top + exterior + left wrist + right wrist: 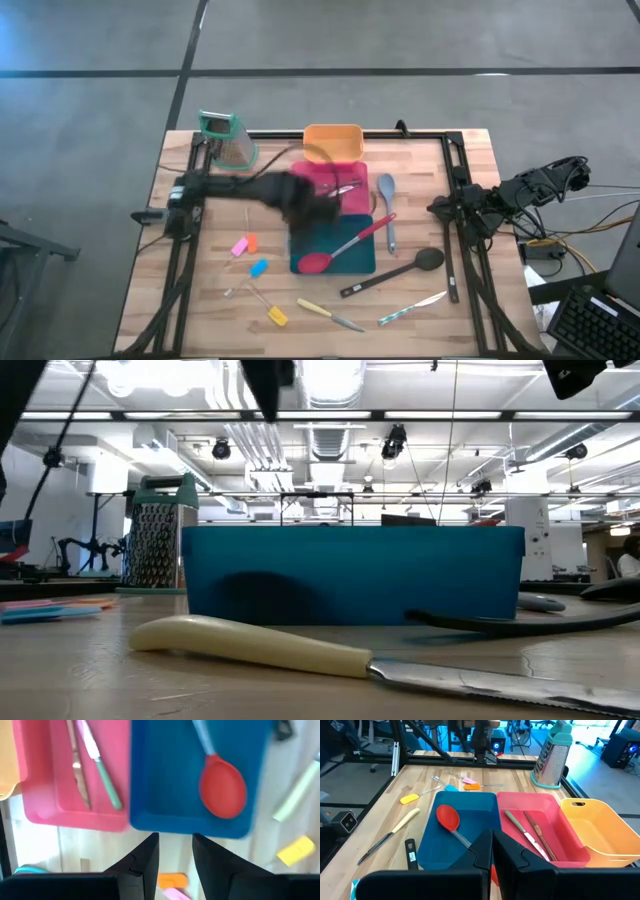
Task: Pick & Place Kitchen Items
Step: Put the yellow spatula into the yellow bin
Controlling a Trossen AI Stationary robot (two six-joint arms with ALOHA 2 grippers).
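My left gripper [175,845] hangs open over the left rims of the pink tray [42,795] and the teal tray [165,780], with nothing between its fingers; in the high view it is a blur [312,205]. A red spoon [340,245] lies with its head in the teal tray and its handle across the right rim. A green-handled knife [102,775] and a metal piece [77,770] lie in the pink tray. My right gripper [492,850] waits shut at the table's right edge [480,205].
On the wood lie a grey spoon [387,210], a black spoon [395,272], a yellow-handled knife [330,313], a teal-handled knife [412,310], and small pink, orange, blue and yellow pieces [255,268]. An orange tray [332,142] and a grater [225,140] stand at the far side.
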